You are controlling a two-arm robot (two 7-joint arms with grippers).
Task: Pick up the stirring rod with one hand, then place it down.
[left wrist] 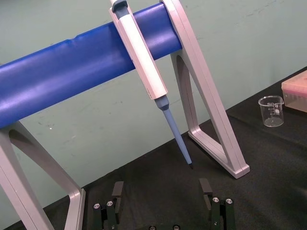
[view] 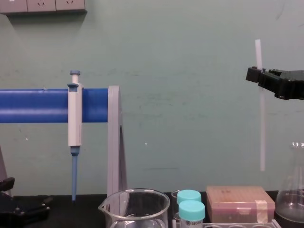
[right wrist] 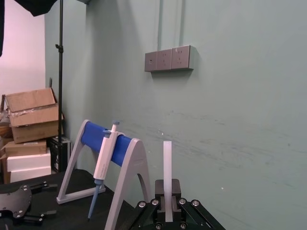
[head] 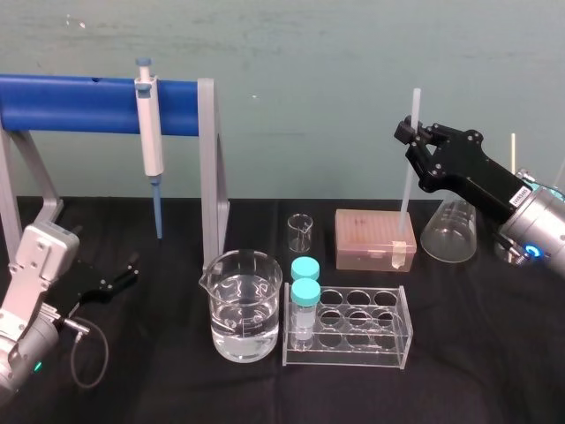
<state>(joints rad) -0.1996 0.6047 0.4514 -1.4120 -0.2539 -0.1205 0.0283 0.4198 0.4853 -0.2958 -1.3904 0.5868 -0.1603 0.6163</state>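
Upright stirring rod (head: 407,190) — in right claw (head: 409,140)

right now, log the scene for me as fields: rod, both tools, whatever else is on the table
stirring rod: near upright, gripped in its upper part, lower end in the air over the tip box
right tool: shut on the stirring rod, raised over the table's right side
left tool: open, parked low at the left by the pipette stand
pipette: hanging on the stand
table: water-filled beaker, small beaker, tube rack with two blue-capped tubes, conical flask
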